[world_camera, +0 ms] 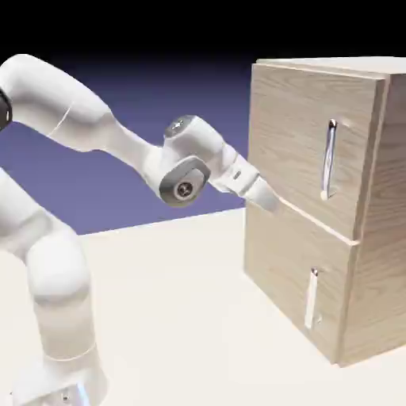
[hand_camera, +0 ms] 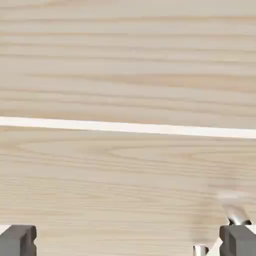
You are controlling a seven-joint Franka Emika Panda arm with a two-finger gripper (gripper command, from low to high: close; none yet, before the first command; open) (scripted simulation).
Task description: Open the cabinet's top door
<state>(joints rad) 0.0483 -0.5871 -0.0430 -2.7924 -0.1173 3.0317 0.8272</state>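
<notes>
Nearest the camera, at the hand view's bottom edge, are two small, blocky, dark-grey fingertips [hand_camera: 18, 240] of the two-finger gripper [hand_camera: 128, 240]. They stand wide apart, with pale wood and part of a shiny metal fitting showing between them.

The wood is light oak, smooth-faced, with fine tan grain. A straight white seam [hand_camera: 128, 127] crosses the hand view from side to side. Below it, at lower right, the shiny metal fitting [hand_camera: 200, 250] is partly hidden by a fingertip; which handle it belongs to cannot be told, nor can contact.

In the exterior view, the rounded white arm [world_camera: 75, 103] reaches across to the boxy light-oak cabinet [world_camera: 382, 206]. Its hand lies over the lower left part of the top door [world_camera: 297, 119], the larger upper panel, near the seam. The door is shut and square-edged. Its long, upright silver bar handle [world_camera: 328, 160] sits toward the exterior view's right, up and across from the hand, with bare panel between.

Beneath is the lower oak panel [world_camera: 277, 254] with a shorter, slim metal handle [world_camera: 311, 299]. The smooth cream table [world_camera: 174, 317] offers open surface between the arm's base and the cabinet.
</notes>
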